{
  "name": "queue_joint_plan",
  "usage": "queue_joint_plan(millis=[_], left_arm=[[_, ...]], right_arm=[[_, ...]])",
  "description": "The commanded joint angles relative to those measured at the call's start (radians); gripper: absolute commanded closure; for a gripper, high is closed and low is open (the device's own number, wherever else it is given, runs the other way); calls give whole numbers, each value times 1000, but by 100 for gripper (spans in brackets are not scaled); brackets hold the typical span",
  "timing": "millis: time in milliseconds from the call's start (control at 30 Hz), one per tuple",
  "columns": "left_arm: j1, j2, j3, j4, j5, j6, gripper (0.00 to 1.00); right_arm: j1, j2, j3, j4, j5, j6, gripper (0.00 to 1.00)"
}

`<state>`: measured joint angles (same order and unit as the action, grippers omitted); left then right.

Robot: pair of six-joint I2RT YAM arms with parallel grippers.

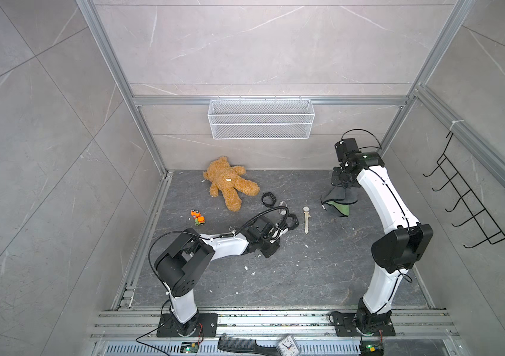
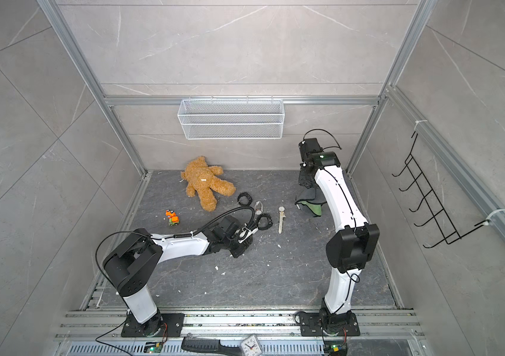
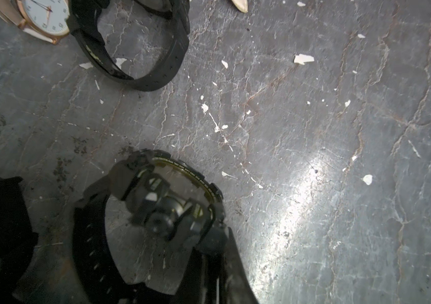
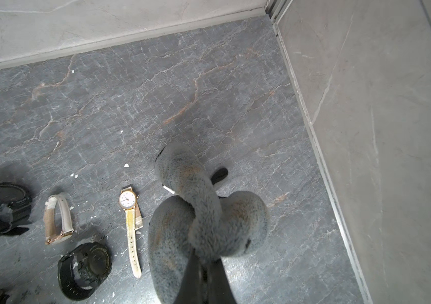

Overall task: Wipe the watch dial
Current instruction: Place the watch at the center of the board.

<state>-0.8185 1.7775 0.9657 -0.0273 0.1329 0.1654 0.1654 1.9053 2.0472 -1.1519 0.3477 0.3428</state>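
My left gripper (image 3: 215,246) is shut on the strap of a black digital watch (image 3: 175,192), holding it just above the dark floor with its round dial (image 3: 183,184) turned toward the wrist camera. In both top views this gripper (image 1: 279,231) (image 2: 246,234) sits low at mid-floor, and the held watch is hard to make out there. My right gripper (image 4: 204,271) is shut on a fluffy grey cloth (image 4: 204,210) with a green side (image 1: 339,209) that hangs bunched below it. That gripper (image 1: 339,185) (image 2: 306,185) hovers at the back right, well apart from the held watch.
Loose watches lie on the floor: a black one (image 1: 292,220) just beyond my left gripper, a rose-gold white-dial one (image 3: 46,18), a cream-strap one (image 1: 306,218), another black one (image 1: 269,198). A teddy bear (image 1: 229,183), toy truck (image 1: 198,217), wire basket (image 1: 260,118), wall hooks (image 1: 473,200).
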Motion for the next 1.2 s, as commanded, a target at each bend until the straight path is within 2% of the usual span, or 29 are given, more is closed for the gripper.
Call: queue_joint_plan(millis=[0,267,300,367,400,500,667,867,1167], left_arm=[[-2,13,38,24,-7,7,97],[-2,15,48,18,-33,0,77],[-2,15,51,15,-36,2,74],[-2,19,60,10,-41,4,56],[-2,18,63,5,-41,6,53],[-2,11,66,13,-54,4,51],[-1,-17,67,15,-73,6,50],[-1,-69,69,7,-115,10,50],[54,-260,24,-1,-243,-21,50]], right_arm=[[-9,10,-22,34,-32,-5,100],[-23,47,-43,46,-61,-5,99],[-24,49,-48,49,-64,-5,97],[-26,51,-58,54,-69,-3,87],[-26,50,-66,59,-70,-2,81],[-27,42,-94,78,-79,-3,69],[-31,50,-124,99,-100,2,66],[-36,63,-160,125,-122,11,55],[-37,57,-216,153,-149,28,45]])
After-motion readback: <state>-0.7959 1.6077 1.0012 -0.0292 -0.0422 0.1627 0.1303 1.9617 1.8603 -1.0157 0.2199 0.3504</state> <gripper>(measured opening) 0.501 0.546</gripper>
